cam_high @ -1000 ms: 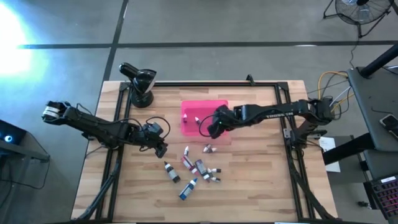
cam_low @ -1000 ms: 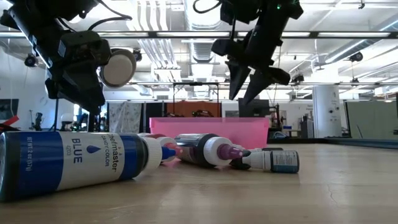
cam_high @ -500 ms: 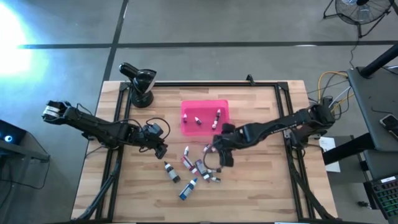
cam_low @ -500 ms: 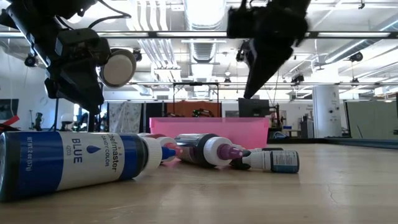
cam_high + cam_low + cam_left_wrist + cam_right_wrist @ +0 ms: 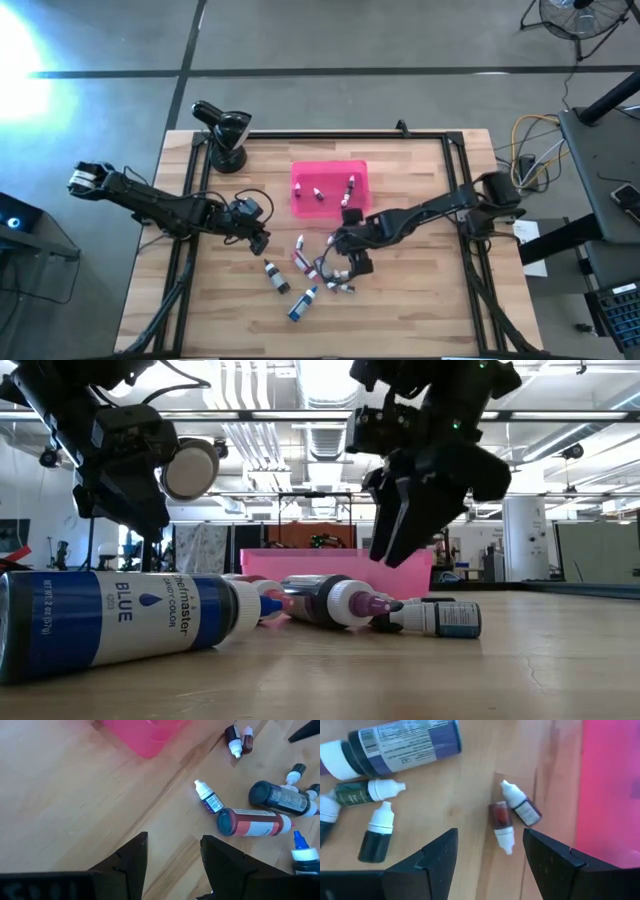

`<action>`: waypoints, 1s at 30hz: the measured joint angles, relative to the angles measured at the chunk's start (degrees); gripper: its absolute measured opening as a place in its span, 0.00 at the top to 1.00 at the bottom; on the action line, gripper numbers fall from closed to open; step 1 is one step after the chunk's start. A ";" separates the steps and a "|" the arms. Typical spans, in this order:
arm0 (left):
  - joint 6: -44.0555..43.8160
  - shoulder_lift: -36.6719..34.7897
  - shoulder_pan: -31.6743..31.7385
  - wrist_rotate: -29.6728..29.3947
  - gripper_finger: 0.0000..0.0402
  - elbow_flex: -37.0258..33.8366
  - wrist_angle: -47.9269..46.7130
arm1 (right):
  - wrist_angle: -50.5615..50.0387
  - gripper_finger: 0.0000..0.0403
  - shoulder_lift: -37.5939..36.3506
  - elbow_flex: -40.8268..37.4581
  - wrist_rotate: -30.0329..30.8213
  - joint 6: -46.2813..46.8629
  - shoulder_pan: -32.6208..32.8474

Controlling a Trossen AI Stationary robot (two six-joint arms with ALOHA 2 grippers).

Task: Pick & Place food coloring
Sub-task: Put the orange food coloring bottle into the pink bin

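While the left gripper (image 5: 262, 240) waits open beside the tray (image 5: 300, 172), the right gripper (image 5: 489, 851) hangs open and empty over two small bottles (image 5: 506, 822) lying on the table (image 5: 420, 300), larger bottles (image 5: 322, 268) crowding close alongside.
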 joint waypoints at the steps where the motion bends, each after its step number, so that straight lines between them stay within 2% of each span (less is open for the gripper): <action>1: -0.18 0.00 0.00 -0.01 0.61 0.00 -0.06 | 0.00 0.46 0.47 0.23 0.87 0.19 0.04; 6: -1.13 0.00 -0.04 0.00 0.61 0.00 -0.03 | 0.03 0.46 1.31 0.44 3.52 1.54 -0.37; 12: -0.63 0.00 -0.04 -0.02 0.61 -0.02 -0.03 | 0.07 0.46 3.66 0.26 -0.01 -0.52 -2.12; 17: -0.38 0.00 -0.02 -0.02 0.61 -0.04 -0.04 | 0.63 0.46 5.31 0.45 -0.59 -1.22 -3.73; 23: -0.40 0.00 -0.02 -0.02 0.61 -0.07 -0.03 | 0.56 0.46 7.02 1.05 -7.18 -1.09 -4.62; 30: -1.06 0.00 0.00 -0.02 0.61 -0.09 -0.08 | -1.07 0.56 8.62 2.69 -7.92 2.52 -4.51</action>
